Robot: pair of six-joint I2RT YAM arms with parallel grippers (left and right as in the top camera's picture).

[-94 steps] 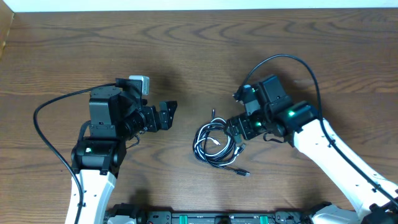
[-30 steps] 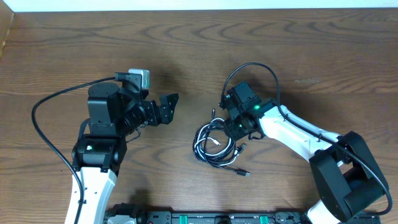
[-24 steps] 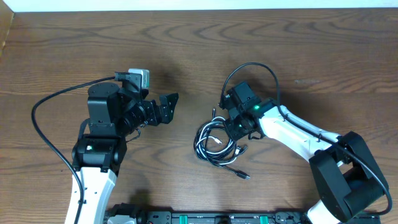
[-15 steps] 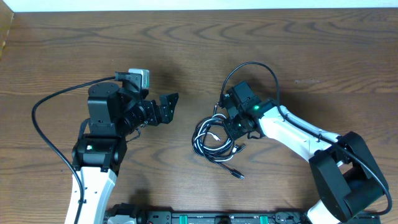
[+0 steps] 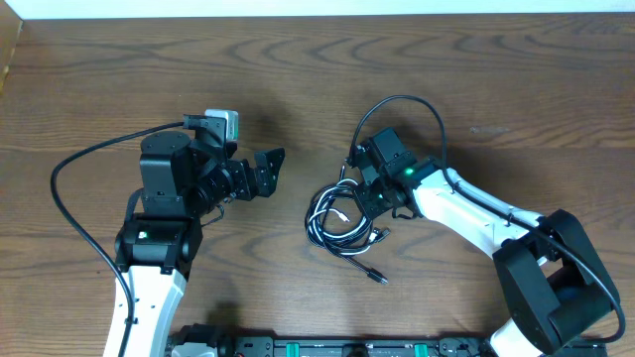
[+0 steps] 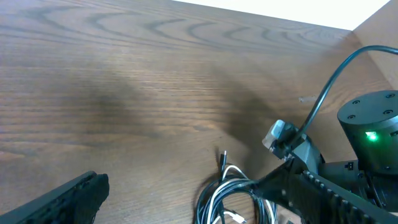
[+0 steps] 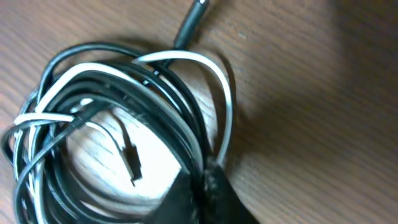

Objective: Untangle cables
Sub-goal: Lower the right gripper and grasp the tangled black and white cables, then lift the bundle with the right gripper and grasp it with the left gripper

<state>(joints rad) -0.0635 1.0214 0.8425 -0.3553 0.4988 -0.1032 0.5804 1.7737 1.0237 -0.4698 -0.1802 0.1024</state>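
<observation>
The cables [image 5: 340, 220] lie as a tangled coil of thin black cords and a whitish strand on the wooden table between the arms. One plug end [image 5: 378, 279] trails toward the front; another [image 5: 343, 179] sticks out at the back. My right gripper [image 5: 368, 197] is shut on strands at the coil's upper right edge. In the right wrist view its tips [image 7: 207, 178] pinch black and white strands of the cables [image 7: 112, 106]. My left gripper [image 5: 272, 167] hangs open, left of the coil and apart from it. The left wrist view shows the cables [image 6: 229, 190] ahead and both fingers [image 6: 68, 199].
The table's far edge [image 5: 317, 14] runs along the top. The right arm's own thick black cable [image 5: 402, 104] loops above its wrist, and the left arm's [image 5: 74, 178] arcs out to the left. The arm bases stand at the front edge.
The right gripper has shut on the coil's edge and dragged the bundle slightly to the left and back; the trailing plug end shifted left. The left arm has moved slightly up and back.
</observation>
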